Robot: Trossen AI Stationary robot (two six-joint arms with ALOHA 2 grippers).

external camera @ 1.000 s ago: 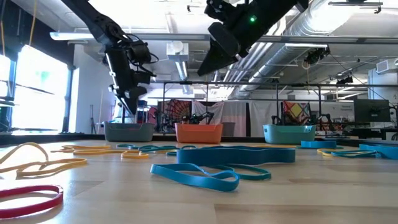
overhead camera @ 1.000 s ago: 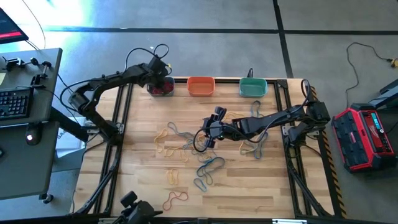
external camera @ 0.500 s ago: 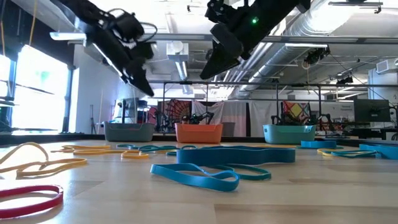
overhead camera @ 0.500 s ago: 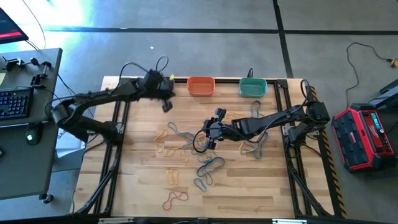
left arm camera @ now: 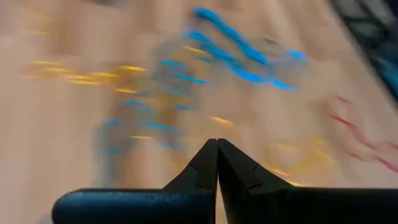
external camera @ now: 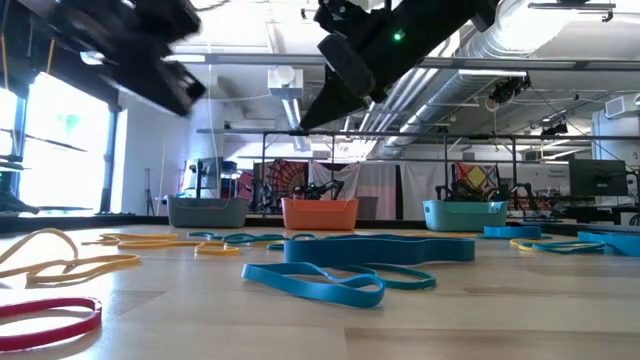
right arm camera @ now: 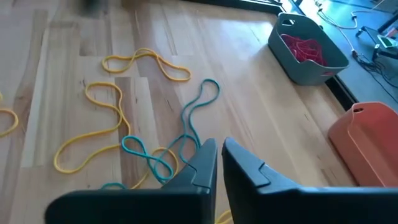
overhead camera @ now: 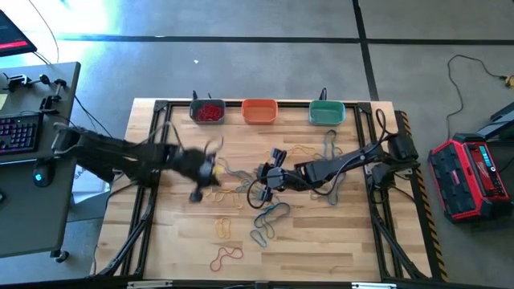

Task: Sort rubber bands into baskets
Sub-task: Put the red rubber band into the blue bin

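The left gripper (overhead camera: 202,172) was sweeping quickly, well above the scattered rubber bands (overhead camera: 241,193) at the centre-left of the overhead picture, its fingers (left arm camera: 217,163) pressed together with nothing between them. The right gripper (overhead camera: 269,178) sat just right of the same tangle near the middle, its fingers (right arm camera: 214,163) almost closed and empty, over a teal band (right arm camera: 186,134) and yellow loops (right arm camera: 106,121). The three baskets stood in a row along the top edge of the bench (overhead camera: 337,241): the grey basket (overhead camera: 207,111) holding red bands, then the orange basket (overhead camera: 259,111) and the green basket (overhead camera: 327,112).

The step in hand looked like going in for the next band. To do it well, each arm would probably need to spread its fingers before touching down, settle on a single strand lying clear of its neighbours, and lift slowly so any loop tangled with it drops off. The teal and yellow bands crossed each other there, so a pinch at a crossing would likely drag up two colours.

The left arm was smeared with motion in the overhead and bench-level pictures, and its wrist picture was blurred too, so which band it was heading for could not be made out. The insides of the orange and green baskets were hard to read. From bench level, both grippers were partly cut off at the top.
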